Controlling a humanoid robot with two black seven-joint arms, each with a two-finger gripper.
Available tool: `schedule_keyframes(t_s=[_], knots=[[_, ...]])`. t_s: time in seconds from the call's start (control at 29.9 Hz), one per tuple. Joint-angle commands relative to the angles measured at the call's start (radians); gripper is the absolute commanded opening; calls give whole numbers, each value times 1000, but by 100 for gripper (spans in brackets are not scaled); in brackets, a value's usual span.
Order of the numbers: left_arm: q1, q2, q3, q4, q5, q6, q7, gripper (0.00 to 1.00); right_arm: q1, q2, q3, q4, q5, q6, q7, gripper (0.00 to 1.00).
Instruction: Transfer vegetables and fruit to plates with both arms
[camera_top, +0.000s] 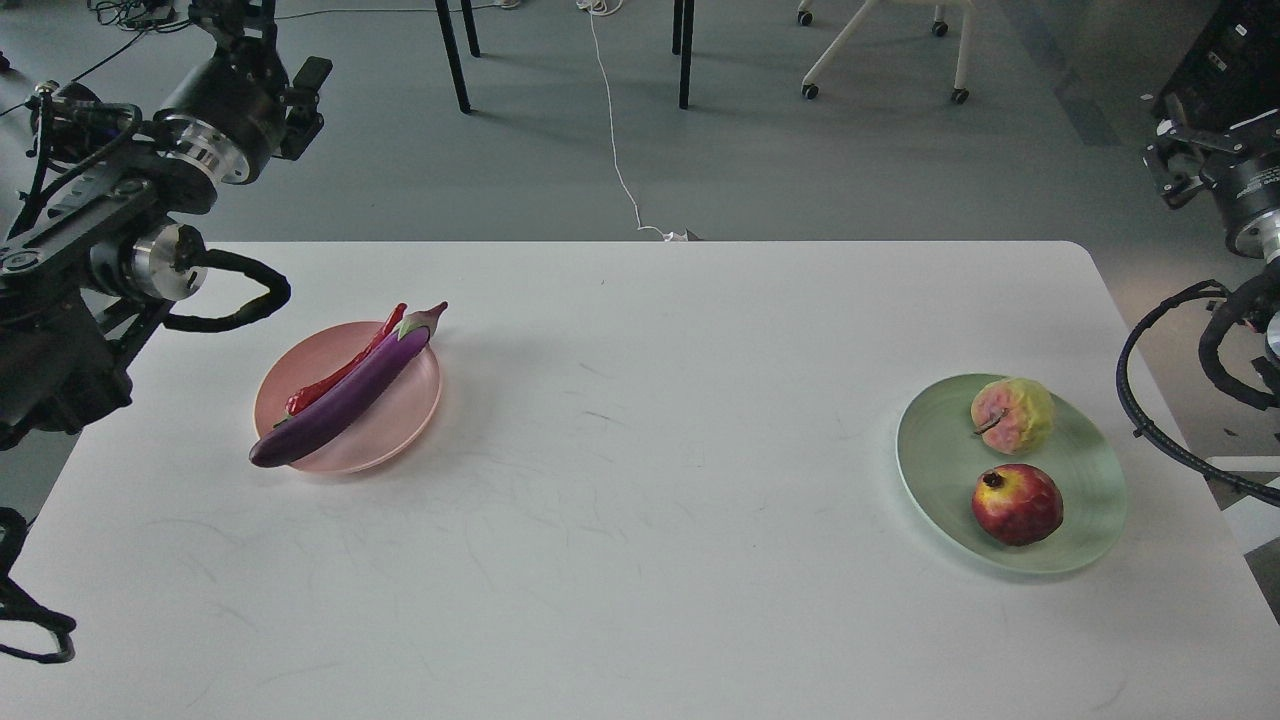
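Observation:
The purple eggplant lies across the pale pink plate at the table's left, its tip over the near rim. The red chili lies beside it on its far side. The pomegranate and the bumpy yellow-pink fruit sit on the mint green plate at the right. My left gripper is raised high beyond the table's far-left corner, partly cut off by the top edge, with nothing seen in it. My right gripper hangs off the table's right side, dark and end-on.
The white table is bare between the two plates. Black cable loops hang from the left arm and the right arm near the table edges. Chair and table legs stand on the floor behind.

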Motion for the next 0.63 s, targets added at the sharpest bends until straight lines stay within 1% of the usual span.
schedule_keyframes(t_s=[0.0, 0.07, 0.1, 0.13, 0.2, 0.23, 0.37, 0.6], knots=[[24, -23, -47, 80, -160, -89, 4, 98, 2, 7, 3, -5, 2, 9, -36, 99], [32, -40, -59, 121, -240, -117, 21, 98, 9, 15, 3, -16, 6, 9, -82, 99], [41, -43, -59, 134, -266, -131, 36, 98, 17, 21, 8, -22, 6, 9, -103, 99], [53, -49, -61, 154, -297, -151, 62, 98, 22, 35, 20, -37, 8, 15, -123, 99], [64, -69, -76, 189, -340, -180, 110, 98, 22, 79, 48, -71, 8, 20, -137, 99], [64, -83, -91, 203, -350, -188, 122, 98, 23, 100, 60, -85, 8, 21, -137, 99], [60, -117, -139, 208, -355, -192, 131, 98, 28, 127, 84, -91, 8, 20, -131, 99], [57, -157, -137, 197, -351, -188, 130, 98, 28, 115, 72, -99, 3, 21, -129, 99]])
